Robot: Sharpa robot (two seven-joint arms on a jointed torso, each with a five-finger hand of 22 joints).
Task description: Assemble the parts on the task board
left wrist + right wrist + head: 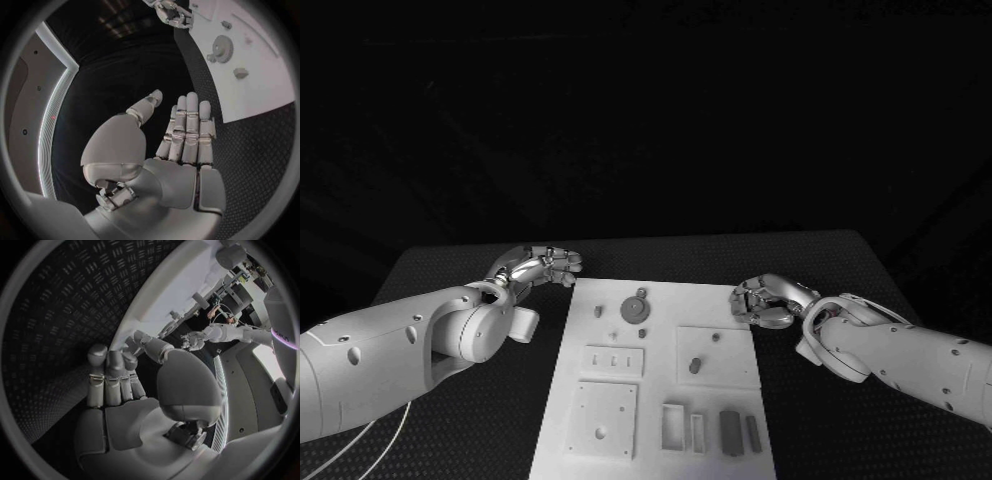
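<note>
The white task board (668, 400) lies in the middle of the black table. A round gear part (638, 307) sits near its far end, with small parts (599, 311) beside it. Two dark grey bars (730, 430) lie at its near right corner. My left hand (538, 265) hovers off the board's far left corner; in the left wrist view this hand (181, 145) has straight fingers, the thumb apart, and holds nothing. My right hand (769, 298) is at the board's right edge near the far end; in its wrist view the hand (119, 385) is empty too.
Raised white blocks (613, 361) and slotted holders (675, 425) stand on the board's near half. An oval part (695, 366) sits in a square plate. Black ribbed table (473, 440) surrounds the board. The left wrist view shows the gear (222, 47) and the right hand (172, 12).
</note>
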